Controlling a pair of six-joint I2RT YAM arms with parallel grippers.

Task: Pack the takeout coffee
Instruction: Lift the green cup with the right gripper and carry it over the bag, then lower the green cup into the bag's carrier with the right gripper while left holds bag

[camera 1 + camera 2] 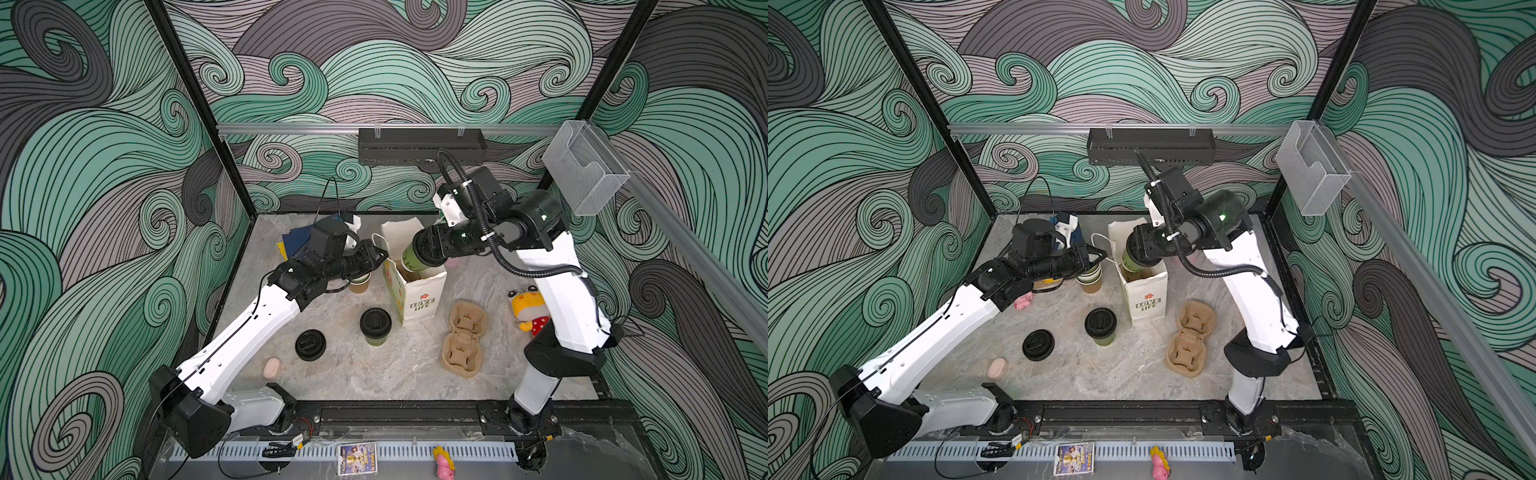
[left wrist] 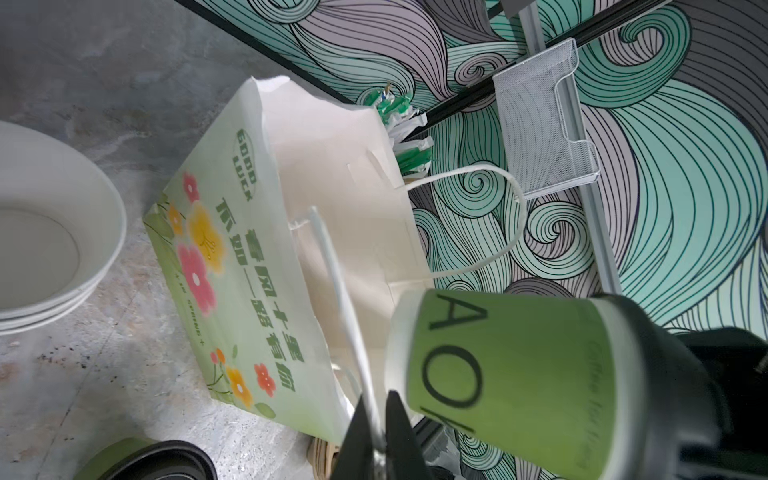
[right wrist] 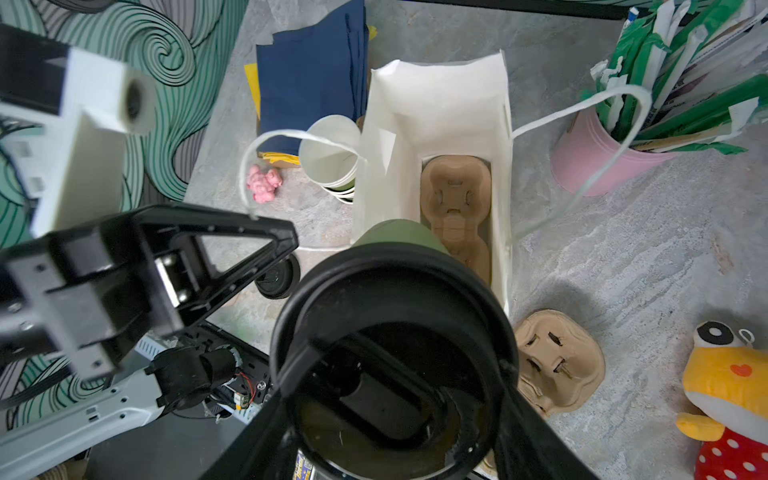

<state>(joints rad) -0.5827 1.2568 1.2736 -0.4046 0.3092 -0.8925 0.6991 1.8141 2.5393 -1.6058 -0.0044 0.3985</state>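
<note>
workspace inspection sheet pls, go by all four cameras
surface: grey marbled table, nothing spilled seen
job's things: lidded green cup held at the mouth of the open paper bag; second lidded cup stands in front of the bag; spare black lid lies flat beside it
clutter: cup carrier inside the bag, another carrier on the table, stacked empty cups, pink straw cup, blue napkins, plush toy
grippers: left gripper shut on the bag's string handle; right gripper grips the lidded green cup by its lid
cables: black hose loops along the right arm
surroundings: swirl-patterned walls, wire mesh holder, black rack
</note>
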